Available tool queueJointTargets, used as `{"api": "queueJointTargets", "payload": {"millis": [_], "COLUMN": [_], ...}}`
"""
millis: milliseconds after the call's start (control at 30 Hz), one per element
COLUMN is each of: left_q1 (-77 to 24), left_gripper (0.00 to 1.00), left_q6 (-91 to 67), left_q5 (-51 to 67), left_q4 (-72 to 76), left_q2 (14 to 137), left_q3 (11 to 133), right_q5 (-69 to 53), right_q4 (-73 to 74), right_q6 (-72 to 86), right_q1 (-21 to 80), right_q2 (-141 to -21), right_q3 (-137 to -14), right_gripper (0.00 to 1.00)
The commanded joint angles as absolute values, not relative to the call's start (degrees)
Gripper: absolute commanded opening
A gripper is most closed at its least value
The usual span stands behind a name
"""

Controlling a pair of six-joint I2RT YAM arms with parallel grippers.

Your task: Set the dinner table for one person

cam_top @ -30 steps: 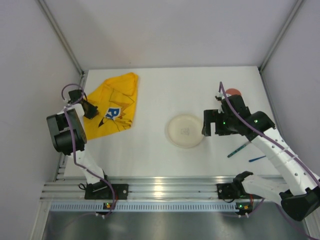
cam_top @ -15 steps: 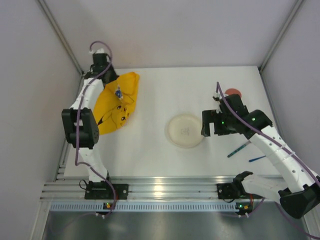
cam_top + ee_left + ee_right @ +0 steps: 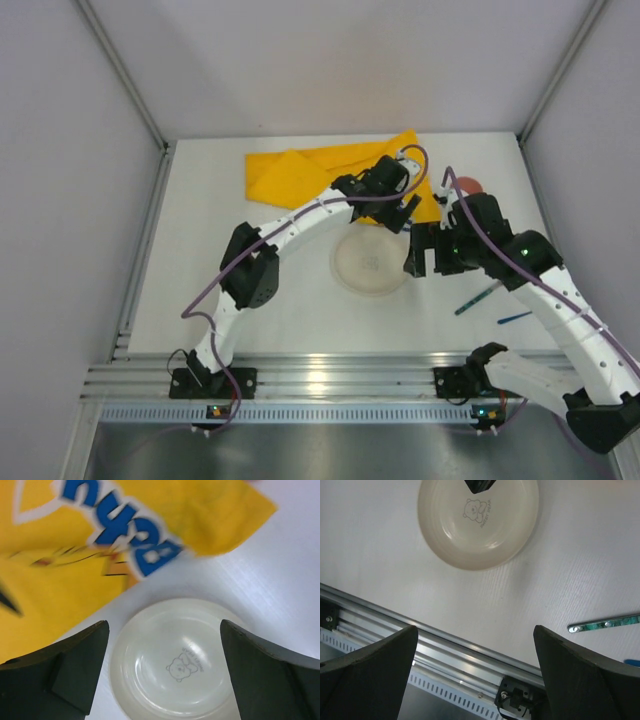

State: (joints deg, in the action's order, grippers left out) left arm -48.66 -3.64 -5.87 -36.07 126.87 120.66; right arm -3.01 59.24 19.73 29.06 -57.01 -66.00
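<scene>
Place setting looks barely begun. The white surface (image 3: 280, 300) fills the booth floor. On it, 1 cream plate (image 3: 370, 263) sits right of centre and 1 yellow cloth (image 3: 300, 175) lies along the far edge. 1 green utensil (image 3: 478, 298) and 1 blue utensil (image 3: 515, 317) wait near the right edge, apparently unplaced. The left fingers (image 3: 75, 665) and right fingers (image 3: 370, 675) are spread wide, grasping nothing. 1 red object (image 3: 468, 185) near the far-right corner is unidentifiable.

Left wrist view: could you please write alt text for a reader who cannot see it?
A cream bear-print plate lies on the white table below the open left gripper. A yellow cloth with blue print fills the upper left.
</scene>
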Motion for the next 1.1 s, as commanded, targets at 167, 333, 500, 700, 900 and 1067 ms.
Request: {"api": "queueJointTargets", "payload": {"millis": [167,333,500,700,900,1067], "left_q1": [-42.7,-38.5,-33.2,-28.8,-21.9,-19.3], "left_gripper": [0.98,0.98,0.98,0.98,0.94,0.95], "left_q6": [-15.8,-20.7,-25.0,-29.6,-32.3,-31.6], "left_q5": [-15.4,-15.7,-18.8,-29.5,-22.8,-20.4], "left_q4": [-37.1,-36.5,-37.8,-46.6,-41.1,-29.4], "left_q2": [111.8,106.7,108.2,123.6,136.4,141.4], "left_q3": [107.2,101.6,101.9,118.6,128.1,129.1], "right_q5": [-7.4,-9.4,-9.6,-10.1,-7.5,-5.6], "right_q4": [56.3,55.5,54.9,53.3,52.6,54.6], "right_q6": [21.9,22.8,23.1,23.3,26.6,27.4], "right_q1": [28.6,28.6,28.6,28.6,28.6,28.6], "right_q2": [-54.0,-53.3,-51.2,-51.0,-55.4,-60.8], "right_q3": [-62.9,-61.6,-60.8,-58.5,-59.3,-63.6], "right_gripper": [1.00,1.00,1.00,1.00,1.00,1.00]}}
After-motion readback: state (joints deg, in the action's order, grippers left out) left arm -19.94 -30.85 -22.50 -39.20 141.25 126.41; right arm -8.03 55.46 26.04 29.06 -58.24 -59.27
